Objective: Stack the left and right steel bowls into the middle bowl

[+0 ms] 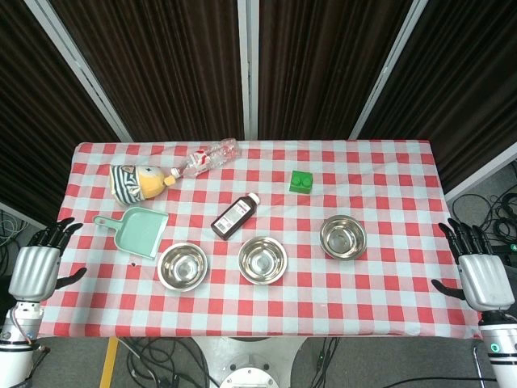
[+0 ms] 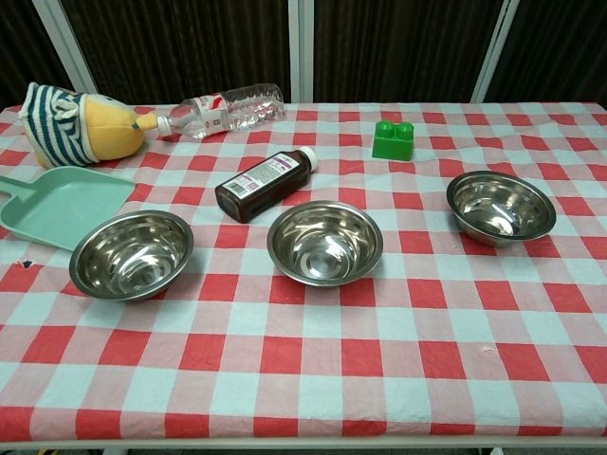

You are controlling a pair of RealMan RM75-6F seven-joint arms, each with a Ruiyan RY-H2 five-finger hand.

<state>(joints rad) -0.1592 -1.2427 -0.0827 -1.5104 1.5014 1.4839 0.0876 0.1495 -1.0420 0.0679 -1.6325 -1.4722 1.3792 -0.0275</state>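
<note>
Head view: table (image 1: 258,319) under red-and-white checked cloth, left hand (image 1: 36,267) off its left edge and right hand (image 1: 478,271) off its right edge, both holding nothing with fingers spread wide. Three steel bowls sit upright and apart in a row along the near half: left bowl (image 1: 182,266), middle bowl (image 1: 262,259), right bowl (image 1: 342,237), the right one slightly farther back. Behind them: mint dustpan (image 1: 133,233) beside the left bowl, striped plush toy (image 1: 136,183), clear plastic bottle (image 1: 206,158) lying flat, brown bottle (image 1: 236,216) lying just behind the middle bowl, green block (image 1: 301,182).
</note>
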